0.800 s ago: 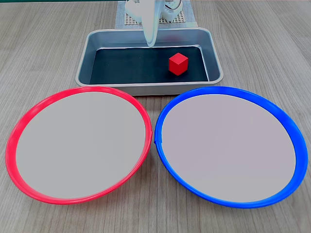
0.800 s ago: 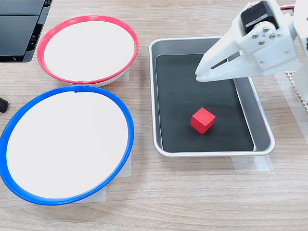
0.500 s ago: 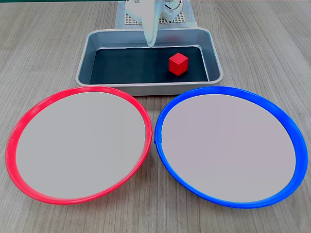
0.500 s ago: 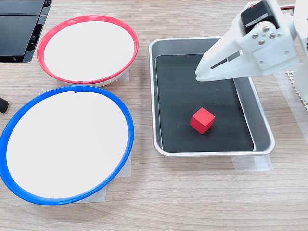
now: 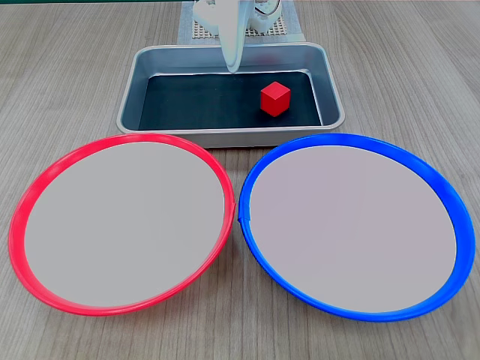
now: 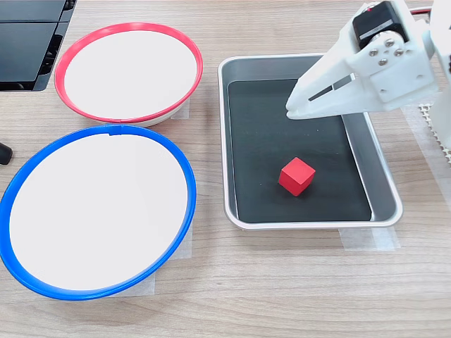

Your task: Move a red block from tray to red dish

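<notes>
Broadly, the wooden bench (image 5: 420, 67) carries everything, and on it sit two big round dishes: the red dish (image 5: 18, 225) at the first exterior view's near left and the blue dish (image 5: 463, 232) at its near right, their rims almost touching between them. Both dishes hold nothing. Beyond them, at the far middle of the first exterior view, lies the tray (image 5: 229, 137), silver with a dark bottom. In the second exterior view the tray (image 6: 384, 179) is on the right, with the red dish (image 6: 63, 53) far left and the blue dish (image 6: 184, 176) near left.

The white gripper (image 6: 291, 108) hangs above the tray's far half in the second exterior view, its tip pointing down and left; the jaws look drawn together into one tapered tip, with no gap showing. They hold nothing.

The red block (image 6: 297, 176) rests on the tray's dark bottom, apart from the walls and turned corner-on to the tray's sides. It lies nearer to the second exterior view's camera than the jaws and well below them; in the first exterior view the red block (image 5: 275, 98) sits right of the tip.

The step in hand looks to be the reach. To do it well, the jaws should part first, swing over the block, turn to meet two flat faces rather than corners, then descend straight
</notes>
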